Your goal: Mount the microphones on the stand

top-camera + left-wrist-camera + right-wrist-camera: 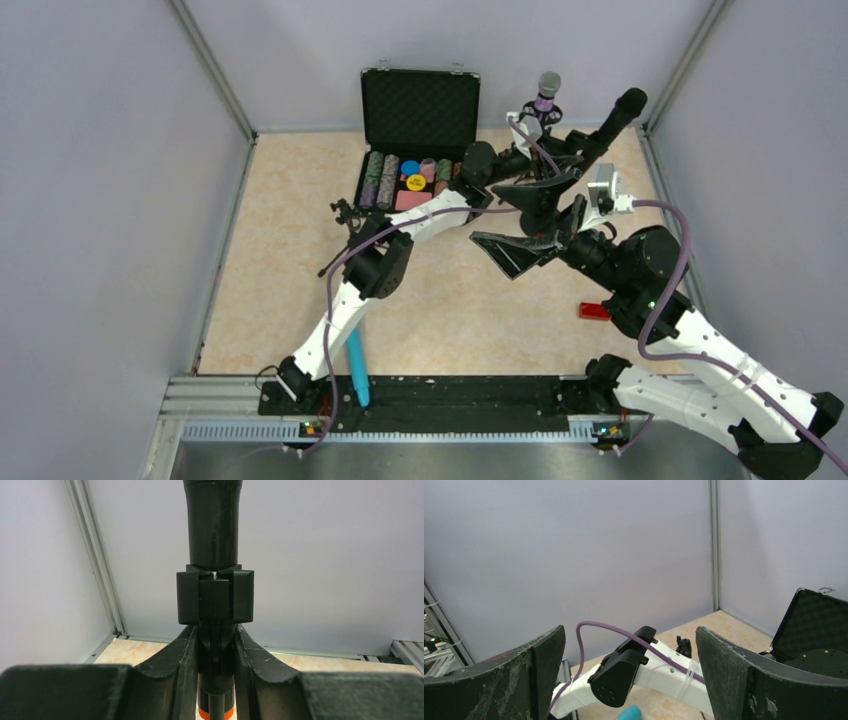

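The left claw (215, 645) is closed on the black microphone (212, 525), its two dark, scuffed fingers pressed on either side of the slim handle. The orange end shows just below them. Just above the fingers a squared black clip (215, 597) wraps the handle, and above it the round body widens out of the frame. From above, this microphone points up and to the right, at the far right of the counter (280, 250).

The right claw (629, 632) hangs open with nothing between its broad curved fingers. It looks across at the white left arm (659, 667) and its purple cable (594, 627).

The glittery purple microphone (546, 92) stands upright near the back wall, silver grille on top; its lower end is hidden behind the arms. The turquoise microphone (357, 370) lies on the counter beside the left arm's base.

A black case (420, 105) stands open at the back, its lid lined with egg-crate foam. The tray holds rows of stacked chips (381, 180), a few round coloured discs and a pink block. A small red block (593, 310) sits close by the right arm.

The counter is beige and marbled. Plain pale grey walls (100, 150) close it in, joined by aluminium rails.
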`<state>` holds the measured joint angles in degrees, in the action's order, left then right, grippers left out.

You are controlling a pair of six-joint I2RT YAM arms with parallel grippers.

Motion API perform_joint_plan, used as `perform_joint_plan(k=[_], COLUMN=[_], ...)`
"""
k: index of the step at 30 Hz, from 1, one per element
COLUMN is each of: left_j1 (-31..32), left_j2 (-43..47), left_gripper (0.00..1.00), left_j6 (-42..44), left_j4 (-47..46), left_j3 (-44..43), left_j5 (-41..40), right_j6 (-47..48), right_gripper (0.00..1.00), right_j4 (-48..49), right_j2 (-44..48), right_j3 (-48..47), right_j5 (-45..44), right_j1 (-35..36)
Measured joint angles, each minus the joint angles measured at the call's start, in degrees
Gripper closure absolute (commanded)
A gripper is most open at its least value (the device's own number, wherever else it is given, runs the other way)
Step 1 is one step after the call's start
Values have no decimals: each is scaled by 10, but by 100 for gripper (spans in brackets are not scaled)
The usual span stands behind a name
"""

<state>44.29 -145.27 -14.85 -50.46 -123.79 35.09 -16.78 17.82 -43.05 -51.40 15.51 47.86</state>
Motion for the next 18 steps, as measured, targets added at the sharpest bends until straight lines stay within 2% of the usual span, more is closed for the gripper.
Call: perform_joint_plan(k=[5,9,11,13,16,18], left_j1=[0,0,0,0,0,-1], left_j2=[0,0,0,0,0,2], left_gripper=[100,81,60,46,32,29], left_j6=[0,0,0,0,7,10], left_j4=[0,-14,-37,-57,-85,-97], left_j3=[0,8,19,28,39,47], left_j5=[0,-3,-5,-7,-12,-16], right_j6=[0,0,0,0,1,1], right_gripper=[1,2,1,2,1,1], right_j4=[2,5,7,7,7,7], right_j2=[-3,-3,-3,-2,1,3], right_j3=[0,1,1,1,3,4], right_j5=[0,1,1,0,-3,-5], right_j1=[0,0,0,0,0,0])
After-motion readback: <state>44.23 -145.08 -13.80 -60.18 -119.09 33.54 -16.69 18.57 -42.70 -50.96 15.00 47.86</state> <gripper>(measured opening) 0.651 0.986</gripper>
